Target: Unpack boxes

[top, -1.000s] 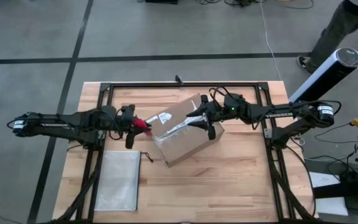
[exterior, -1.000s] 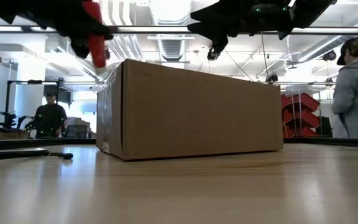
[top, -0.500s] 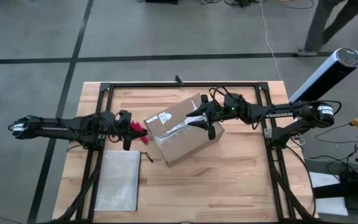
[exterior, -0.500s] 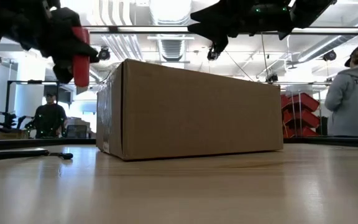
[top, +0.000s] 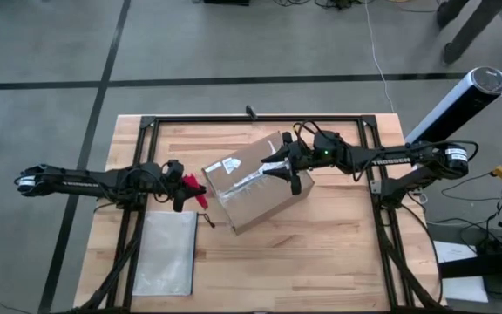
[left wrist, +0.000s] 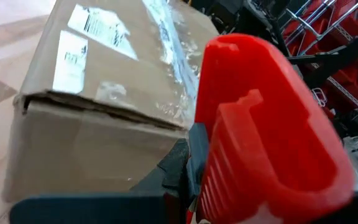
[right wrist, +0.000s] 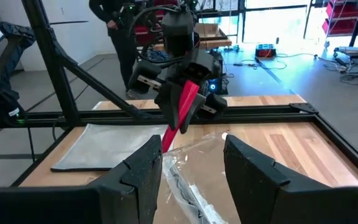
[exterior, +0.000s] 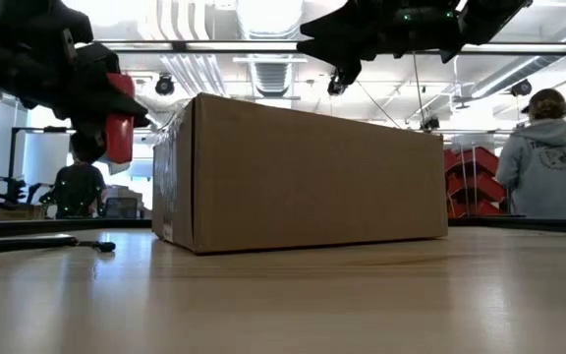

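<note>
The cardboard box [top: 253, 184] sat mid-desk [top: 338, 253], label up. The left claw [top: 184, 186] hovered just beside it, clamped on a red knife [exterior: 118, 131]. The right claw [top: 286, 170] stood apart above the taped top. The high and right wrist views showed the zip pouch [top: 166, 253].

A flat translucent zip pouch [top: 167, 252] lies on the wooden table [top: 321, 253] near its front left corner, a small black cable [top: 207, 221] just beside it. Beyond the table, a person in a grey hoodie [exterior: 543, 157] stands before red bins [exterior: 470, 182]; another person [exterior: 79, 187] stands farther back.
</note>
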